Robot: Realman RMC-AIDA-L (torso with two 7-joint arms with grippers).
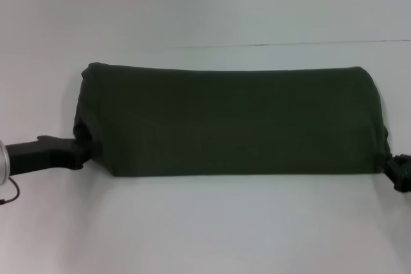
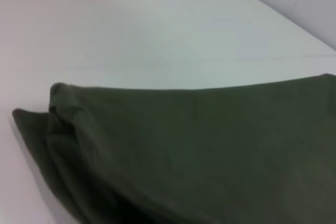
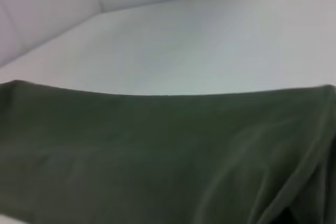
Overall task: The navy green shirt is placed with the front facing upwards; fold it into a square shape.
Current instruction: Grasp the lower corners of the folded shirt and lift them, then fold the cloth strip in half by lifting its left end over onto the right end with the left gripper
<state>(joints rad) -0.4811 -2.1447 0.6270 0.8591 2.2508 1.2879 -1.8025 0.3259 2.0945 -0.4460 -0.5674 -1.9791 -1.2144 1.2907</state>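
Note:
The navy green shirt (image 1: 231, 120) lies across the white table (image 1: 205, 229) as a long horizontal band, plain green side up, with no lettering showing. My left gripper (image 1: 82, 143) is at the band's near left corner, where the cloth bunches around its tips, and it is shut on the fabric. My right gripper (image 1: 393, 162) pinches the near right corner in the same way. The left wrist view shows the shirt (image 2: 210, 150) close up with a folded corner. The right wrist view shows the shirt (image 3: 157, 156) with creases at its right end. Neither wrist view shows fingers.
The table's far edge (image 1: 289, 44) runs behind the shirt, with a pale wall beyond. A red cable (image 1: 9, 192) hangs under the left arm at the picture's left border. Bare tabletop lies in front of and behind the band.

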